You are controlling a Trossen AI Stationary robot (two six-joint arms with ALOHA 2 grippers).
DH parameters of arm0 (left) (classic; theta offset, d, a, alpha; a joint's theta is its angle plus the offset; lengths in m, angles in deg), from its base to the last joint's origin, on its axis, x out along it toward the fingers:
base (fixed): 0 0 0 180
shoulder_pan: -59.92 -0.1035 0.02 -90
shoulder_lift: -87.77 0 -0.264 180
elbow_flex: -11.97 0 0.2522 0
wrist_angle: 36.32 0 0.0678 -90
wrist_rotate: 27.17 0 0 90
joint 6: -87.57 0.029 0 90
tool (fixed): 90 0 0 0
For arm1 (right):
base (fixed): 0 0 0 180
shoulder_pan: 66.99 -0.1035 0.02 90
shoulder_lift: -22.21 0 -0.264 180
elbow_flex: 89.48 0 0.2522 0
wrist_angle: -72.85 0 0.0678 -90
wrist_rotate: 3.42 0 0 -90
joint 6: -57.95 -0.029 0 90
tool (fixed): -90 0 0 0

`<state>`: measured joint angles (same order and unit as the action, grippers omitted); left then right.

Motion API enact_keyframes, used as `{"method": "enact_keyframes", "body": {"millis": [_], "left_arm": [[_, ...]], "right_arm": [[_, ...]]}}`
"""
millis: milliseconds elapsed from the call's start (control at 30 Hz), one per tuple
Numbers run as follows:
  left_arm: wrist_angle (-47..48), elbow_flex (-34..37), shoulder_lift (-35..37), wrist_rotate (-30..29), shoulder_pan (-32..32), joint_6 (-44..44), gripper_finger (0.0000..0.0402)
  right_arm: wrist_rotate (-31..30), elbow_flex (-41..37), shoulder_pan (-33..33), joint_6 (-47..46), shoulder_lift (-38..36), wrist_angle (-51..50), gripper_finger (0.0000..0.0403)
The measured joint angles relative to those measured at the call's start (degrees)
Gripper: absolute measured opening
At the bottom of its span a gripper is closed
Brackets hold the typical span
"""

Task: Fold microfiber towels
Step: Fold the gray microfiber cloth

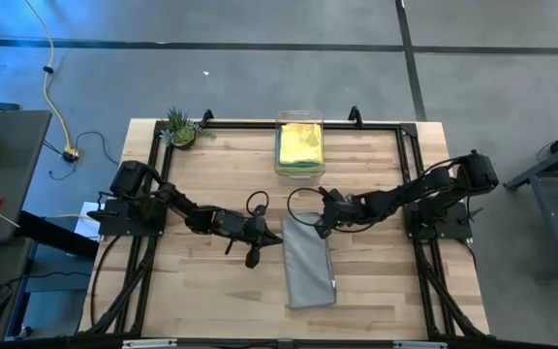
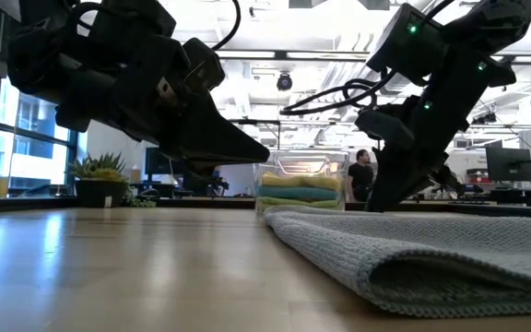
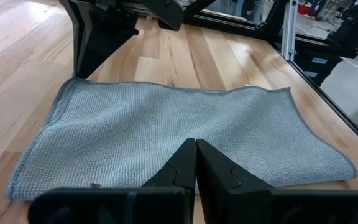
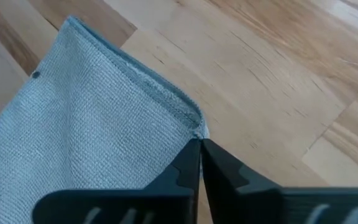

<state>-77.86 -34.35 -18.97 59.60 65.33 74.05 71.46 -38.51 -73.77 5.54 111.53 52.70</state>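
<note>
The grey towel (image 1: 309, 262) lies folded into a long strip on the worktop (image 1: 201, 281), just right of centre; the right gripper (image 1: 320, 230) sits at the strip's 12 o'clock end, fingers (image 4: 188, 171) closed, tips at a corner of the cloth; whether they pinch it I cannot tell; the left gripper (image 1: 253, 254) hovers at the towel's 9 o'clock, fingers (image 3: 182, 168) closed on nothing; other towels (image 1: 299, 144) sit stacked in the bin (image 1: 299, 173) at 12 o'clock.
</note>
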Motion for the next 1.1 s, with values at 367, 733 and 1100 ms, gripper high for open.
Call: {"method": "enact_keyframes", "body": {"millis": [367,733,1100], "left_arm": [[0.1,0.0,0.0,0.6,0.2,0.9,0.0],[14.9,-7.5,0.0,0.2,9.4,10.9,0.0],[26.6,-12.8,0.0,-7.0,15.8,9.4,0.0011]], "right_arm": [[-0.4,0.1,-0.3,2.3,-2.7,-2.4,0.0023],[-4.7,5.9,-17.2,16.0,-8.4,-13.0,0.0139],[-8.8,7.4,-43.3,24.3,2.3,-3.5,0.0144]]}}
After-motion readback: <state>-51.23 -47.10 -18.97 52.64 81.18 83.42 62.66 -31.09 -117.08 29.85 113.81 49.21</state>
